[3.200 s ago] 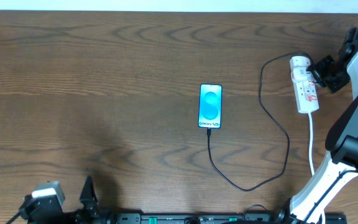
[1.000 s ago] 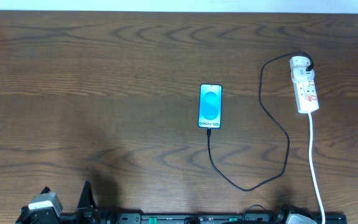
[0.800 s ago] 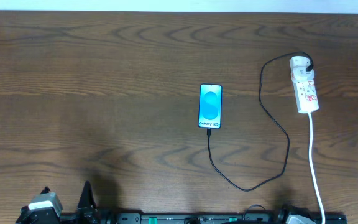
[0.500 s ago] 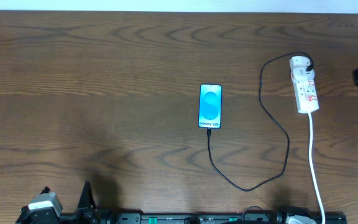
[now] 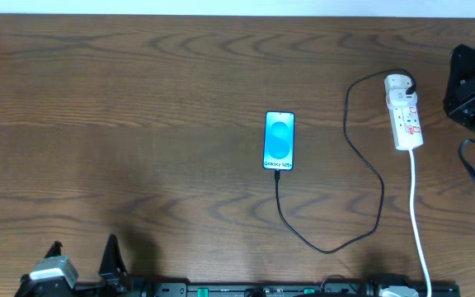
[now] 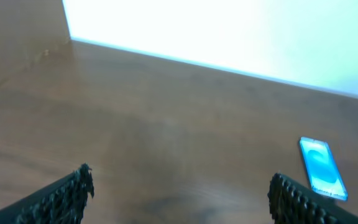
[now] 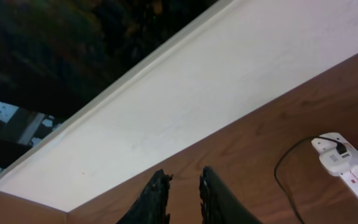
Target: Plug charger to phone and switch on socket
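I see the phone [image 5: 279, 141] at the middle of the table [image 5: 138, 99], the charger [image 5: 381, 191] meeting its near end and looping right to the socket [image 5: 404, 120] by the far right corner. My left fingers [image 6: 67, 196] are spread wide and empty, and my right fingers [image 7: 157, 196] are barely parted, holding nothing

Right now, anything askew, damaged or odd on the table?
Nothing stands out. The phone lies flat, the cable runs in one loose loop from its bottom edge to the strip, and the strip looks intact.
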